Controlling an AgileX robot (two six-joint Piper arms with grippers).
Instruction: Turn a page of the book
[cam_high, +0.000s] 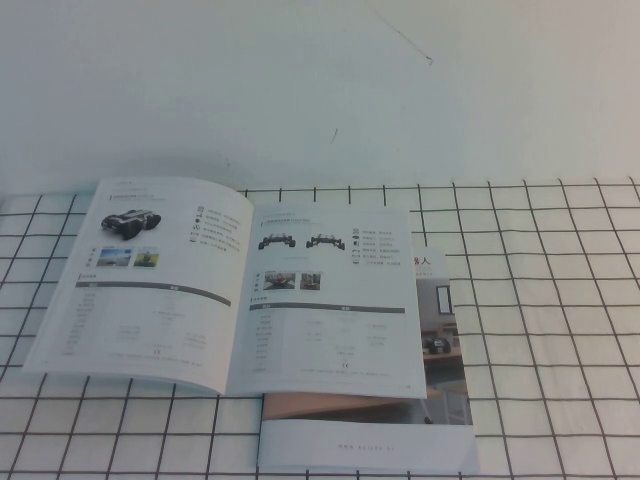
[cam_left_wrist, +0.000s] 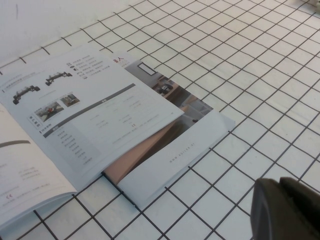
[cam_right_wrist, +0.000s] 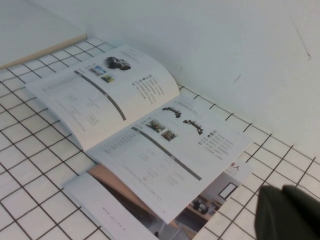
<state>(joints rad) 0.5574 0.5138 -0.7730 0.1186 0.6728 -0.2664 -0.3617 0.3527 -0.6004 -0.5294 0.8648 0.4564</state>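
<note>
The book (cam_high: 300, 300) lies open and flat on the checked cloth. Its page (cam_high: 145, 280), white with robot photos and a table, rests turned over on the left side and bows up slightly near the spine. The same spread shows in the left wrist view as the book (cam_left_wrist: 85, 105) and in the right wrist view as the book (cam_right_wrist: 165, 150) with the page (cam_right_wrist: 100, 90). My left gripper (cam_left_wrist: 278, 186) hangs shut and holding nothing over bare cloth, off the book's near right corner. My right gripper (cam_right_wrist: 283, 192) is shut and holding nothing too, beside the book's right edge. Neither gripper appears in the high view.
A second booklet (cam_high: 445, 345) with a classroom photo lies under the open one, sticking out to the right and front. The white cloth with a black grid (cam_high: 560, 300) covers the table. A plain white surface (cam_high: 320, 80) lies behind it.
</note>
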